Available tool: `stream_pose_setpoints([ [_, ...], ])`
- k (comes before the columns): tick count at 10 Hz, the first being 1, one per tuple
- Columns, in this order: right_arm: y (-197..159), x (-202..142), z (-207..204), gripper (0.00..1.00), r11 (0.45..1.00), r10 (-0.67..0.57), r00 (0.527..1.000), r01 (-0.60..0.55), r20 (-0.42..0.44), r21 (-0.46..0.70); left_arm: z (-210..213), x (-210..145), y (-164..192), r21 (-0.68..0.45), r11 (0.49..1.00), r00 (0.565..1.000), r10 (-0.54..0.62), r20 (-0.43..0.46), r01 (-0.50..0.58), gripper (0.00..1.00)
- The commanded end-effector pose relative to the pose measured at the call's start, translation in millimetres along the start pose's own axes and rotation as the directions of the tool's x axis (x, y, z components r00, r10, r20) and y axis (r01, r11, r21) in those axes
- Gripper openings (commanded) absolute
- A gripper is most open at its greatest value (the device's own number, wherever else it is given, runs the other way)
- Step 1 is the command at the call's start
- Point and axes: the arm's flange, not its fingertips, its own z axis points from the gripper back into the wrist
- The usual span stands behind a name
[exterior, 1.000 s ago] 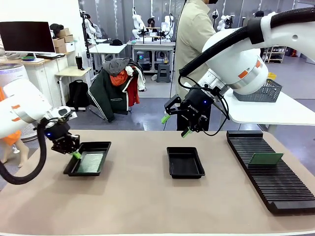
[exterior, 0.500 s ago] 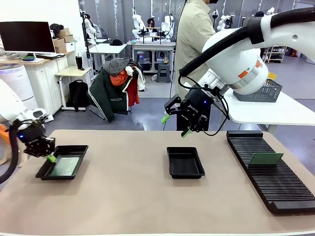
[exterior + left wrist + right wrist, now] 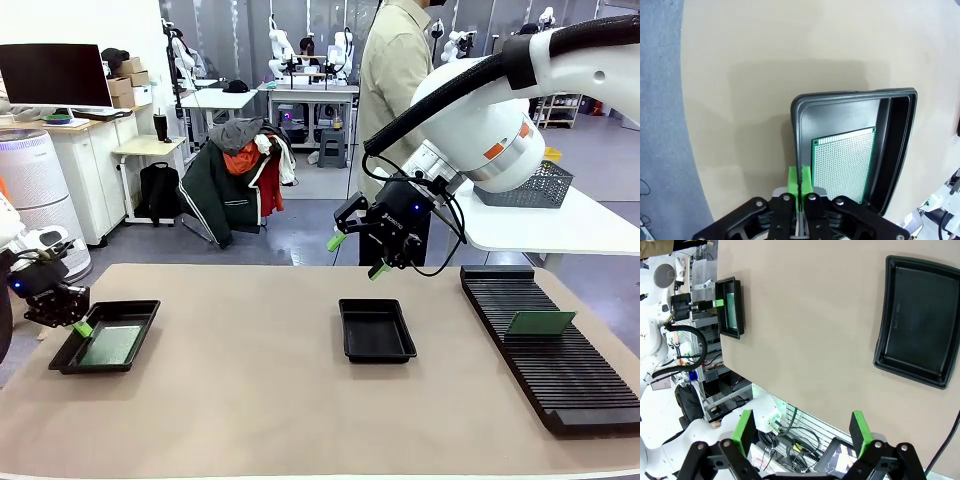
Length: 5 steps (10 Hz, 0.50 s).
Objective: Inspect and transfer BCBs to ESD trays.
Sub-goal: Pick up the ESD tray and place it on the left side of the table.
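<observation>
Our left jaws are pinched shut on the rim of the tray [image 3: 138,305] carrying a BCB [image 3: 110,346], close to the surface's [image 3: 280,400] left edge. If that thin grip slips or tilts, the board could slide out or over the edge. Our right jaws hang wide open above the empty middle tray [image 3: 377,330].

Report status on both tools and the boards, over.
Left tool shut on rim of left tray, one BCB lying inside. Right tool open, empty, above bare centre tray. Second BCB stands in rack. Nothing between the trays.
</observation>
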Motion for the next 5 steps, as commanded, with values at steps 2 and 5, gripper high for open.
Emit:
stream_pose_setpoints([
  [2, 2.2, 2.3, -0.5, 1.00, 1.000, -0.015, 1.000, 0.015, 0.000, -0.018, -11.9, -7.3, -2.5, 0.000, 1.000, 0.999, -0.006, 0.033, 0.006, 0.03],
  [5, 2.2, 2.3, -0.5, 1.00, 1.000, -0.015, 1.000, 0.015, 0.000, -0.018, -5.1, -2.3, -0.6, 0.006, 1.000, 1.000, 0.000, 0.002, 0.000, 0.03],
])
